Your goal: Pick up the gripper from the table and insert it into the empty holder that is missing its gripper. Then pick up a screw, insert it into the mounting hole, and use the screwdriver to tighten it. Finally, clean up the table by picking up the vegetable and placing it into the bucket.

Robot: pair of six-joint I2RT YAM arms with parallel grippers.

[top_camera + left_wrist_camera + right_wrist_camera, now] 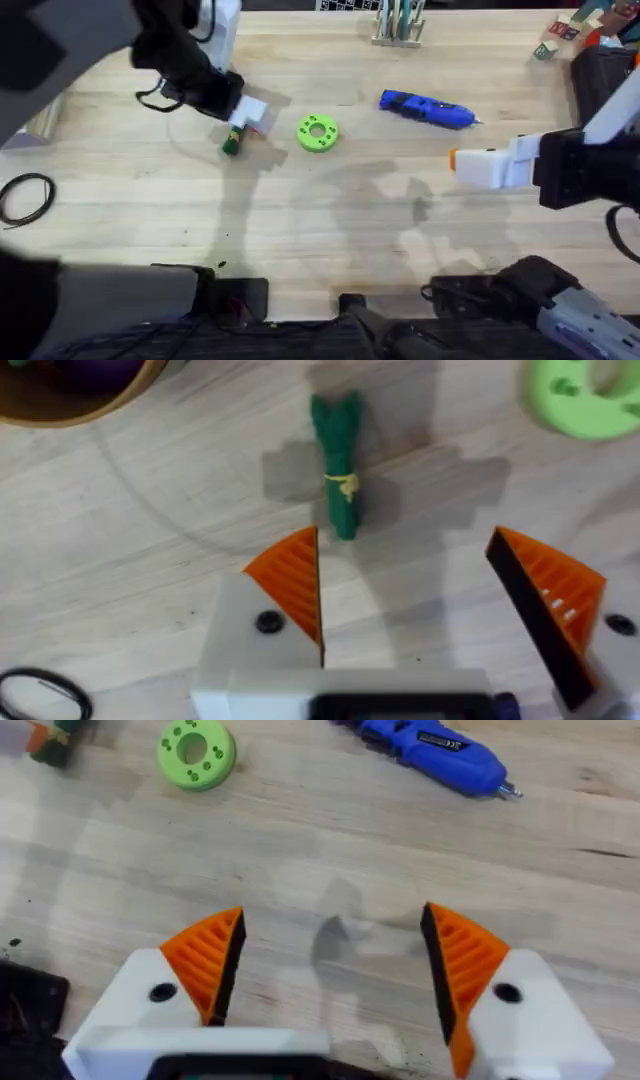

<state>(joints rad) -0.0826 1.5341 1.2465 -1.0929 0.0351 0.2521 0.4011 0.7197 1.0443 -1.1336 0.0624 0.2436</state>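
Note:
The vegetable, dark green with a yellow band, lies flat on the wooden table. My left gripper hovers just beside it, open, and the vegetable lies ahead of its orange fingers, outside the gap. The blue screwdriver lies at centre right, untouched. Below it my right gripper is open over bare wood with nothing between its pads. A tan curved rim, apparently the bucket, shows close to the vegetable. The loose gripper piece, the holder and the screw are out of view.
A lime-green ring disc lies between the vegetable and the screwdriver. A black cable loop sits at the left. A rack and coloured blocks stand along the far edge.

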